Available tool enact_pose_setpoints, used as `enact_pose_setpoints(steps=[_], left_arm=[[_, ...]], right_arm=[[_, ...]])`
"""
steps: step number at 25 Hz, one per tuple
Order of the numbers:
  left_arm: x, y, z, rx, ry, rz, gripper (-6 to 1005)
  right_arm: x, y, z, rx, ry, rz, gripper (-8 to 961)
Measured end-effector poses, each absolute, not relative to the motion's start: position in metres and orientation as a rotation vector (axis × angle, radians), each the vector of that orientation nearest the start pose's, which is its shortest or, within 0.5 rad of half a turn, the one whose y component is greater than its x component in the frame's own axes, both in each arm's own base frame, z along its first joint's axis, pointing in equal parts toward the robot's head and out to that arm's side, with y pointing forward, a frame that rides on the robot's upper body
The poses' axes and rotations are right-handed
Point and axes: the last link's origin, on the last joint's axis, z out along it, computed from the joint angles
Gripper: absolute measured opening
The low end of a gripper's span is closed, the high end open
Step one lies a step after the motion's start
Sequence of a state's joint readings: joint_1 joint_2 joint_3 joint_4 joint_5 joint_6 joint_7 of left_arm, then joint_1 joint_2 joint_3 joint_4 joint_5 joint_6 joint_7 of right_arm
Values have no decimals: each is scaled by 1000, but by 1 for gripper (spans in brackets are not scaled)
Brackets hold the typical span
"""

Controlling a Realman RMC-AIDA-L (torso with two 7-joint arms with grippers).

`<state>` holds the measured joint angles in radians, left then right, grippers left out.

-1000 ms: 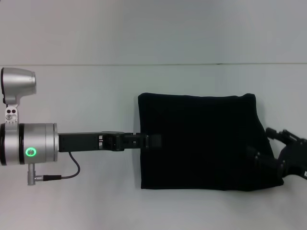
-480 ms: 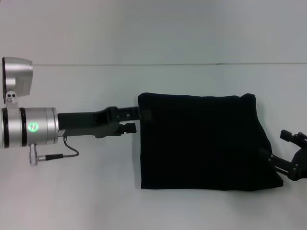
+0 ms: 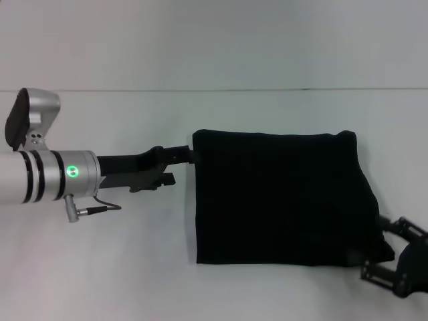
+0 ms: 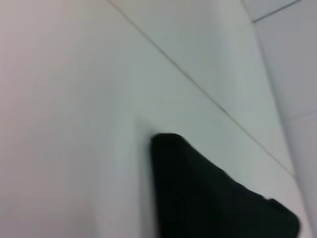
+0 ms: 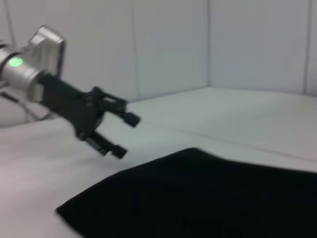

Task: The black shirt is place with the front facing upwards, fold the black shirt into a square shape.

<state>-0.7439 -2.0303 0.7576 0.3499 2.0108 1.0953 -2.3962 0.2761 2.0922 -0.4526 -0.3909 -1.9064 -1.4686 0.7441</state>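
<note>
The big black cloth shirt (image 3: 281,197) lies flat on the white table (image 3: 200,287), folded into a shape close to a square. No letters show on it.

The left black metal gripper (image 3: 180,166) is at the shirt's left edge, close to its far left corner. In the right wrist view this gripper (image 5: 125,134) is held above the table, just beside the shirt (image 5: 198,198), and does not touch it. Its two fingers are spread apart, with nothing between them. The silver arm part (image 3: 47,175) behind it has a small green light (image 3: 72,171).

The right black metal gripper (image 3: 394,264) is at the shirt's near right corner. It seems to be just off the cloth, but black on black makes that hard to see. Its fingers are apart.

The left wrist view shows two corners of the shirt (image 4: 208,198) on the table.
</note>
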Motion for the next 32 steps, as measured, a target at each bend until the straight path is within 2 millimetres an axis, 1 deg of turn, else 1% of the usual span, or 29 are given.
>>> enact_pose_setpoints(steps=[4,8,14,19,31,32], left_arm=[[-261,394,-46,-2005,-1981,-630,876],[-259,394,-55,-1985,-1979,-626,876],[-250,396,-68,-1989,-1968,-624,876],[-246,396,-78,-1994,-1945,-586,875],[-235,397,-85,-2037,-1936,-575,861],[-234,397,-86,-2039,-1935,-575,843]], right_arm=[[352,240,-27,-2404,472,640,874],[350,238,-29,-2414,474,655,874],[350,238,-30,-2417,476,659,873],[350,238,-30,-2418,475,663,873],[348,238,-30,-2422,475,675,872],[348,239,-30,-2421,475,676,872]])
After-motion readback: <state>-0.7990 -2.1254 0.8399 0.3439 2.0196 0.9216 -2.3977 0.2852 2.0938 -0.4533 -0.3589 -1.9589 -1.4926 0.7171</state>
